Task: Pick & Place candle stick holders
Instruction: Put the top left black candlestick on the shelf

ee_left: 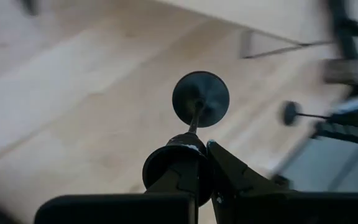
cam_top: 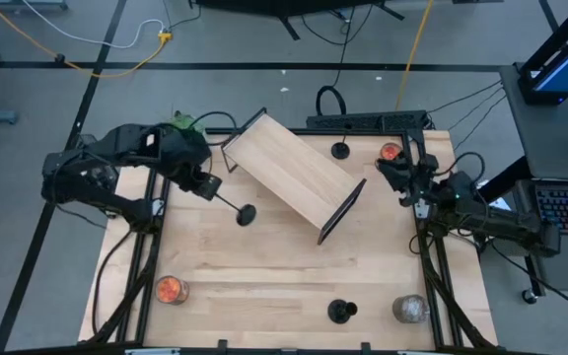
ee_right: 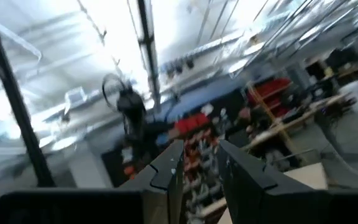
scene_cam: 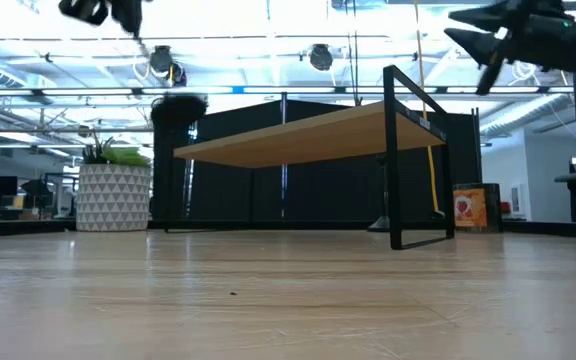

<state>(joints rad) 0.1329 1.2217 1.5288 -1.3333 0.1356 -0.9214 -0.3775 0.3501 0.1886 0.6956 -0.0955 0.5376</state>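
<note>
My left gripper [cam_top: 208,187] is shut on a matte-black candle stick holder [cam_top: 233,205], held high over the table's left half. In the low view it is at the top left [scene_cam: 118,12]. A second holder [cam_top: 340,150] stands on its disc base behind the wooden shelf. A third [cam_top: 341,312] stands near the table's near edge. My right gripper [cam_top: 400,179] hangs above the table's right side, open by a narrow gap and empty [ee_right: 199,158], pointing into the room. My left gripper pinches the holder's cup end [ee_left: 180,157] between its two fingers. The thin stem [ee_left: 194,118] runs straight on beyond the fingertips, with the disc base [ee_left: 201,98] at the far end. The holder is lifted clear of the table and slants down toward the table's right and near side.
A wooden shelf on black metal legs [cam_top: 294,176] stands diagonally across the table's middle. Orange candle jars stand at the near left [cam_top: 170,289] and the far right [cam_top: 390,153], and a grey jar at the near right [cam_top: 410,309]. A power strip [cam_top: 363,120] lies along the far edge.
</note>
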